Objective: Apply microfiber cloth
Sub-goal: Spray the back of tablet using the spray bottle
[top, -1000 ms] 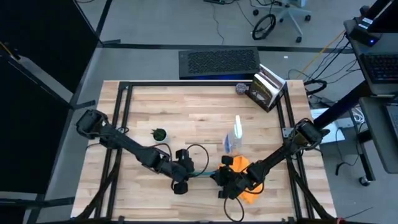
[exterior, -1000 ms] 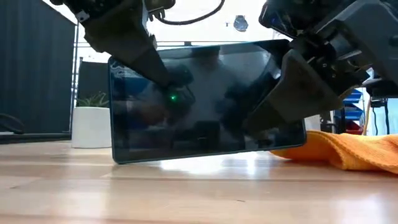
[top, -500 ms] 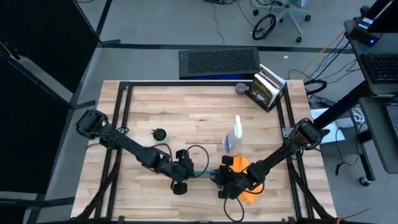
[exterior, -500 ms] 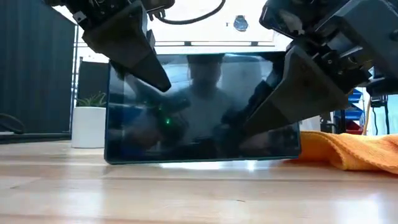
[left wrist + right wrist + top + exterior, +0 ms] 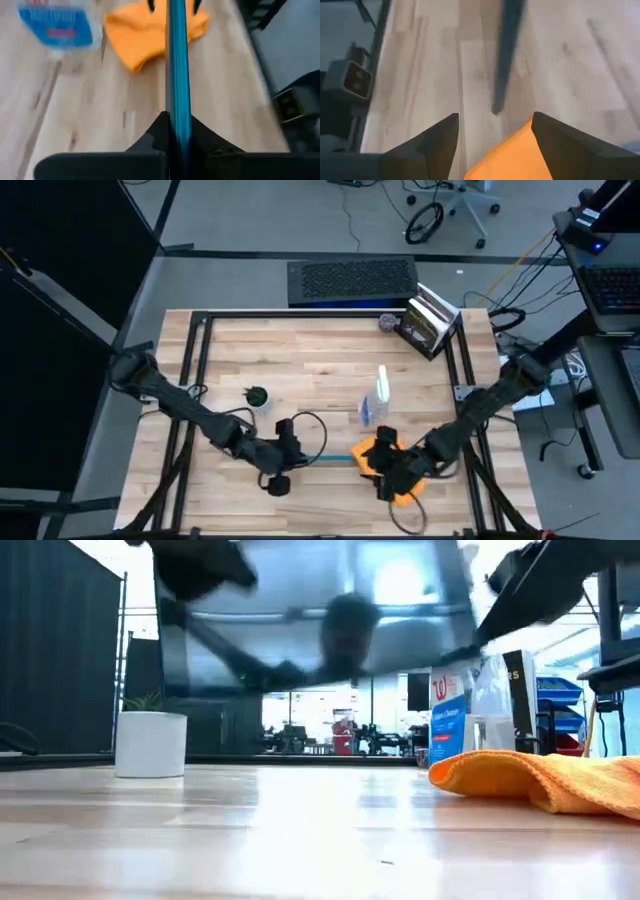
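The dark-screened tablet [image 5: 328, 462] shows edge-on as a thin teal line near the table's front, held up by my left gripper [image 5: 293, 464] at its left end. In the low view the tablet [image 5: 310, 615] hangs high above the wood. The orange microfiber cloth [image 5: 385, 465] lies bunched on the table to the tablet's right. My right gripper [image 5: 392, 473] hovers open above the cloth, its fingers [image 5: 437, 145] on either side of the orange cloth [image 5: 512, 157]. It is apart from the tablet's edge [image 5: 507, 55]. My left gripper pinches the tablet's left end [image 5: 177, 117] between its two fingers, one on each face. The fingers come level from the table's left and lie along the tablet. The tablet stands on edge, its teal rim [image 5: 177, 60] up, lifted clear of the table.
A clear spray bottle [image 5: 378, 405] stands just behind the cloth. A small plant in a white pot [image 5: 256, 394] is at centre left. Books [image 5: 430, 322] lie at the far right corner, and a black mat [image 5: 352, 280] lies beyond the far edge.
My right gripper has let go of the tablet and gone toward the table's right edge, over the cloth. My left gripper has shifted toward the near left and raised the tablet, which stood on its lower edge on the table and now hangs clear.
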`<state>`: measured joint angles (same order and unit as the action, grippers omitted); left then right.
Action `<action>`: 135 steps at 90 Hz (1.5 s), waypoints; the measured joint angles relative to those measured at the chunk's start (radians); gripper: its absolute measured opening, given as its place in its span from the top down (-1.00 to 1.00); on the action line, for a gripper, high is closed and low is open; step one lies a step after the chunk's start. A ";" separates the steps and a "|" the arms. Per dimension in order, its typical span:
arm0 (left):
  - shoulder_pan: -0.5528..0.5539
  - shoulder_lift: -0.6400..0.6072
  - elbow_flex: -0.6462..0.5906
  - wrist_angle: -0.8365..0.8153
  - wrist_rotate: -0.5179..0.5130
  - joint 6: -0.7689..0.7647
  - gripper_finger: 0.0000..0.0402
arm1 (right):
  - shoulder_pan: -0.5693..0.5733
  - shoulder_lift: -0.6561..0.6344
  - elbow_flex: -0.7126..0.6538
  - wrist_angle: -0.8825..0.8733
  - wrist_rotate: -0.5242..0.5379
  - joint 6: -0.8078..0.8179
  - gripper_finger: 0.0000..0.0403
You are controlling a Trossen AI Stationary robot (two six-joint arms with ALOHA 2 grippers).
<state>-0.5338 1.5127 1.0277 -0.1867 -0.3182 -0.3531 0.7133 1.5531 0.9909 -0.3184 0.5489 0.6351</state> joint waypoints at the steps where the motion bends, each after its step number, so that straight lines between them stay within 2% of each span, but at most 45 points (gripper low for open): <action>1: -0.001 -0.006 0.000 0.000 -0.002 0.001 0.97 | 0.005 -0.001 0.000 0.003 0.013 -0.003 -0.18; 13: -0.014 -0.050 0.000 0.033 -0.009 0.032 0.97 | 0.060 -0.001 0.000 0.040 0.163 -0.026 -0.16; 23: -0.018 -0.079 0.000 0.068 0.015 0.055 0.97 | 0.086 -0.001 0.000 0.117 0.227 -0.072 -0.15; 30: -0.017 -0.089 0.002 0.070 0.071 0.056 0.97 | 0.091 -0.001 0.000 0.166 0.233 -0.122 -0.15; 38: -0.008 -0.087 0.001 0.064 0.184 0.048 0.97 | 0.097 -0.003 0.000 0.198 0.224 -0.173 -0.15; 51: 0.011 -0.083 0.001 0.060 0.314 -0.003 0.97 | 0.099 -0.025 0.000 0.233 0.200 -0.159 -0.15; 66: 0.034 -0.055 0.001 -0.042 0.312 -0.037 0.97 | 0.079 -0.035 0.000 0.248 0.120 -0.110 -0.15; 78: 0.061 -0.002 0.001 -0.084 0.308 -0.059 0.97 | 0.006 -0.035 0.000 0.247 -0.026 -0.067 -0.15; 91: 0.083 0.069 0.004 -0.103 0.360 -0.060 0.97 | -0.080 -0.034 0.048 0.206 -0.142 -0.097 -0.15; 112: 0.084 0.085 0.022 -0.113 0.358 -0.034 0.97 | -0.187 0.011 0.146 0.108 -0.191 -0.152 -0.15; 122: 0.081 0.079 0.022 -0.120 0.300 0.006 0.97 | -0.200 0.044 0.147 0.090 -0.228 -0.113 -0.15; 135: 0.031 0.055 0.040 -0.207 0.116 0.085 0.97 | -0.182 0.046 0.146 -0.008 -0.289 -0.013 -0.15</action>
<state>-0.5026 1.5673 1.0675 -0.3938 -0.2023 -0.2680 0.5315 1.5990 1.1370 -0.3269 0.2596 0.6218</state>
